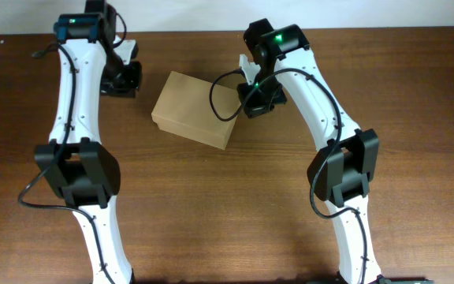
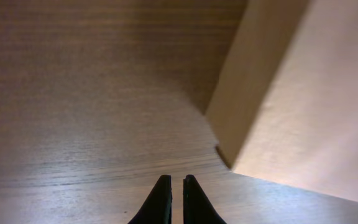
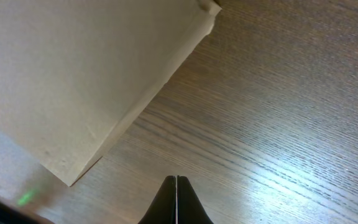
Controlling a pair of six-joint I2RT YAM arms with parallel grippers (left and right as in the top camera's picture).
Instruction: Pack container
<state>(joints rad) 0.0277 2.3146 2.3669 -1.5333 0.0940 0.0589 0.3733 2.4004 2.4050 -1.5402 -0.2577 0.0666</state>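
The container (image 1: 194, 110) is a plain tan cardboard box lying on the wooden table with its lid down. It sits between my two arms. My left gripper (image 1: 126, 78) is just left of the box, apart from it, raised above the table. In the left wrist view its fingers (image 2: 177, 180) are nearly together with nothing between them, and the box (image 2: 303, 93) fills the right side. My right gripper (image 1: 257, 99) is at the box's right end. In the right wrist view its fingers (image 3: 176, 180) are pressed together and empty, and the box (image 3: 73, 68) is at upper left.
The brown wooden table (image 1: 416, 95) runs to a pale wall along the far edge. A small white piece (image 1: 247, 67) shows beside the right wrist; I cannot tell what it is. Black cables loop along both arms.
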